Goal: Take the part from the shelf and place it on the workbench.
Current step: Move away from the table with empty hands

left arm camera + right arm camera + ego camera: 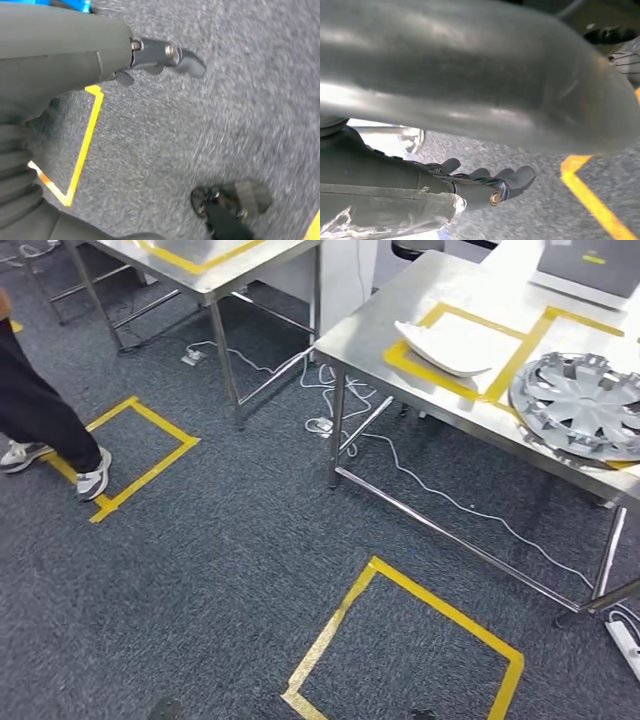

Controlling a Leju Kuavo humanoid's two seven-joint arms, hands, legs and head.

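From the head view, a steel workbench (377, 335) marked with yellow tape rectangles carries a white curved plastic panel (441, 348) inside one taped frame and a silver spoked wheel cover (581, 405) beside it, while a person's dark trouser leg and grey-white sneaker (92, 478) stand on a yellow taped floor square at the left. In the left wrist view the left hand (162, 55) hangs over grey carpet, fingers loosely extended and holding nothing. In the right wrist view a large smooth grey stretch of my own body lies close to the camera, above the right hand (490, 182), whose dark fingers reach along beneath it and hold nothing.
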